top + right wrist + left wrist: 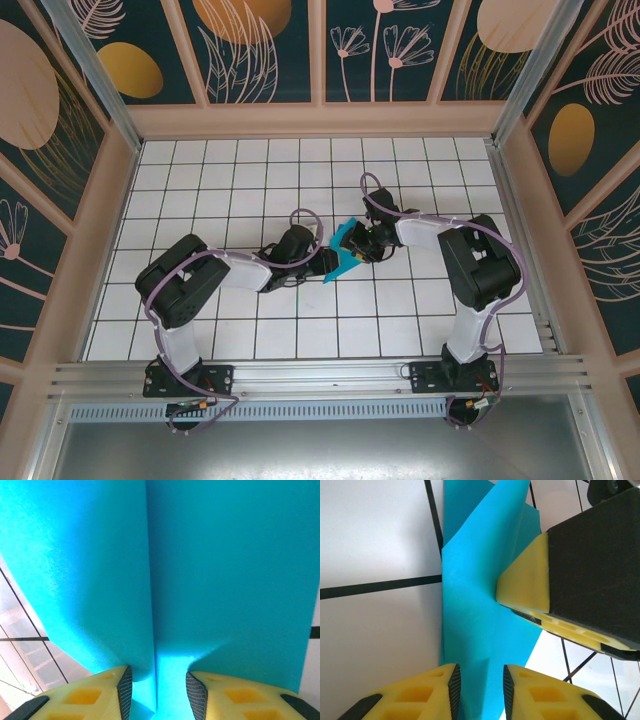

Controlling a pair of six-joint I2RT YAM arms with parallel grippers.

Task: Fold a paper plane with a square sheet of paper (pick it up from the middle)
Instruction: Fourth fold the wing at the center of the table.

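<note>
- 1 square sheet of paper (345,262), cyan and creased, mid-way across the table (250,330), between 2 grippers;
- left gripper (480,680): jaws slightly spread, astride the paper's fold;
- right gripper (156,682): jaws slightly spread, crease between them

Plain cyan-blue paper sheet (475,615), white table (250,180) with black grid lines, yellow fingers (415,700) with black pads (454,687), teal walls (300,55) with gold-and-pink plant motifs
</note>
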